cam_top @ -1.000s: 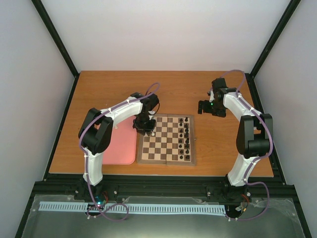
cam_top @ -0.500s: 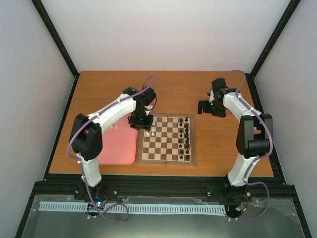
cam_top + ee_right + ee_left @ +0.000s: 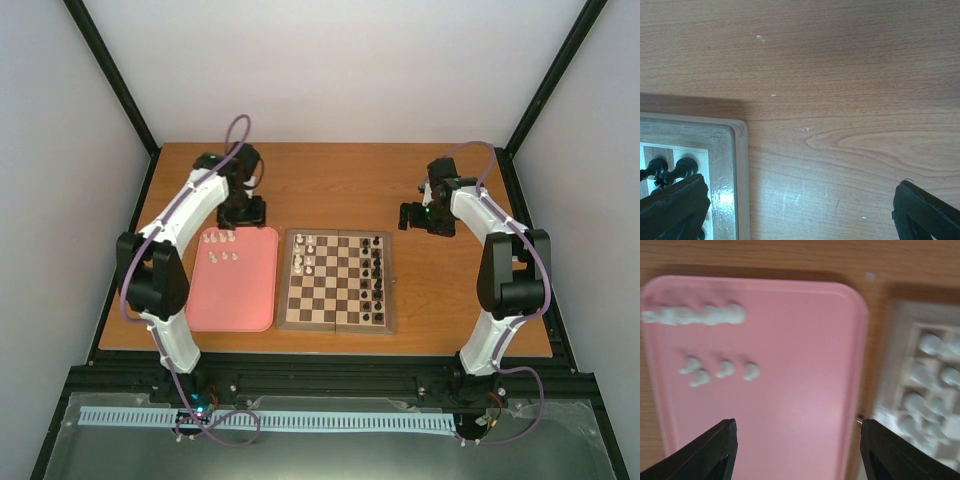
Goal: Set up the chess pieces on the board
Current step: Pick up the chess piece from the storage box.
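I hold the left gripper (image 3: 797, 445) spread wide above the tray's (image 3: 240, 322) top edge, upper left, ready to pick from perhaps eight blurred white pieces (image 3: 724, 369) there, others already on the board (image 3: 336, 327) at centre; the right gripper (image 3: 800, 210), jaws apart and empty, parks clear, upper right.

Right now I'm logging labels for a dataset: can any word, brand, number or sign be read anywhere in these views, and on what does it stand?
None can be read. The board, the pink tray and the table show no writing, numbers or logos. The left wrist view is blurred, yet no markings appear there either.
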You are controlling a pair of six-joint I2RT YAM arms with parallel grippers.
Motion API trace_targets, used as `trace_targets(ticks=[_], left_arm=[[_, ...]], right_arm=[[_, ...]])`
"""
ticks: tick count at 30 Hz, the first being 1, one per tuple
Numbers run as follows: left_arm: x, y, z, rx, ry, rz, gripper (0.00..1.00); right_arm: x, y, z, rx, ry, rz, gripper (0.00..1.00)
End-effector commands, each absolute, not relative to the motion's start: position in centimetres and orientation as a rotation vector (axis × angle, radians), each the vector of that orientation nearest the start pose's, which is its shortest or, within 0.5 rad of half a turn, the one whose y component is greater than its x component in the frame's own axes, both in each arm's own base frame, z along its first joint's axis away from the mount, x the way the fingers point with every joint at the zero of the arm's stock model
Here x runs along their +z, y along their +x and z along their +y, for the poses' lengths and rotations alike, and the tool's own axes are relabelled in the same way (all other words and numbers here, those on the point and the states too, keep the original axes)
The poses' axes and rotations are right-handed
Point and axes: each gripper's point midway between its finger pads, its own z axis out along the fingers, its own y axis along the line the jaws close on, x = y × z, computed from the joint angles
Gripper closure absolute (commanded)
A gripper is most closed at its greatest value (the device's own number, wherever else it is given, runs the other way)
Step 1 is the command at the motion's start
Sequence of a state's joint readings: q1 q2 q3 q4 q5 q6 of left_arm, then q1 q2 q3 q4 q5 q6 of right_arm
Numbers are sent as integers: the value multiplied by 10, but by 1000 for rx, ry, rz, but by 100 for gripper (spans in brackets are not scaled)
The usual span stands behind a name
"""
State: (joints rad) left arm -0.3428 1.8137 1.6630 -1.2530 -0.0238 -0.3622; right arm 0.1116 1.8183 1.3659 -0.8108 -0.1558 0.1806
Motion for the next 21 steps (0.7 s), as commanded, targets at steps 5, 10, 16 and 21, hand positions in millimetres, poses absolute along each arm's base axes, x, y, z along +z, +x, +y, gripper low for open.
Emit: trace_targets(ticks=[5, 10, 16, 21], left_arm=[[118, 374, -58, 21, -248, 2974, 33], [103, 379, -49, 24, -274, 2992, 40], [89, 368, -51, 5, -276, 3021, 44], [71, 360, -50, 13, -293, 3053, 49]], right_arm=[[91, 404, 70, 307, 77, 2821, 0], [90, 404, 70, 304, 75, 2825, 0], [89, 405, 69, 296, 83, 2826, 0], [86, 405, 71, 309, 89, 2833, 0]])
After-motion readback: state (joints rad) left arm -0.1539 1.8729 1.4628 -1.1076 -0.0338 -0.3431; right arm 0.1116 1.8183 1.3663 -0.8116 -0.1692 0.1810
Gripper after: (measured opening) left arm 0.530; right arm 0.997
